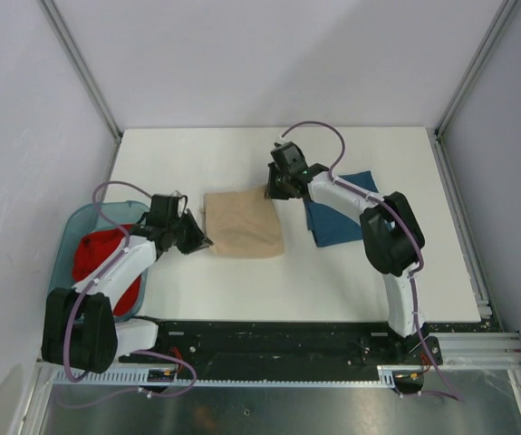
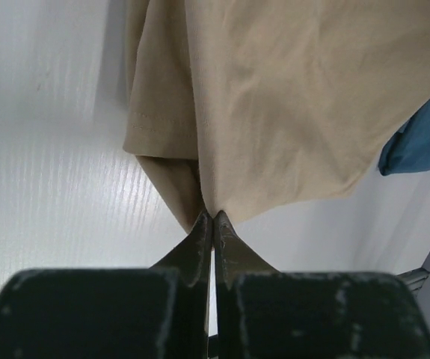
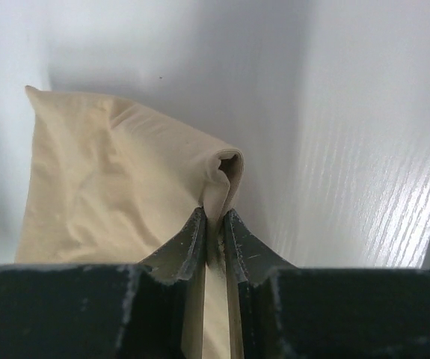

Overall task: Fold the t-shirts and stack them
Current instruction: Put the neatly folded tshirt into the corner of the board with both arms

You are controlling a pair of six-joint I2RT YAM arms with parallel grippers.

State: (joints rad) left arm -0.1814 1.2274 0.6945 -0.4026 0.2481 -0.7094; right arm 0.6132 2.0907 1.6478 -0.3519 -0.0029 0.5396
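The tan t-shirt (image 1: 244, 223) lies folded into a small rectangle at the table's middle. My left gripper (image 1: 202, 243) is shut on its near-left corner; in the left wrist view (image 2: 213, 215) the tan cloth (image 2: 289, 97) hangs from the pinched tips. My right gripper (image 1: 270, 191) is shut on its far-right corner; in the right wrist view (image 3: 215, 213) a rolled fold of tan cloth (image 3: 110, 187) sits between the fingers. The dark teal-blue t-shirt (image 1: 337, 217) lies folded right of it, partly under the right arm, and shows in the left wrist view (image 2: 424, 134). The red t-shirt (image 1: 101, 258) lies in the bin.
A clear blue plastic bin (image 1: 72, 237) stands at the table's left edge and holds the red shirt. The white table (image 1: 242, 154) is walled by grey panels at the back and sides. A black rail (image 1: 278, 340) runs along the near edge.
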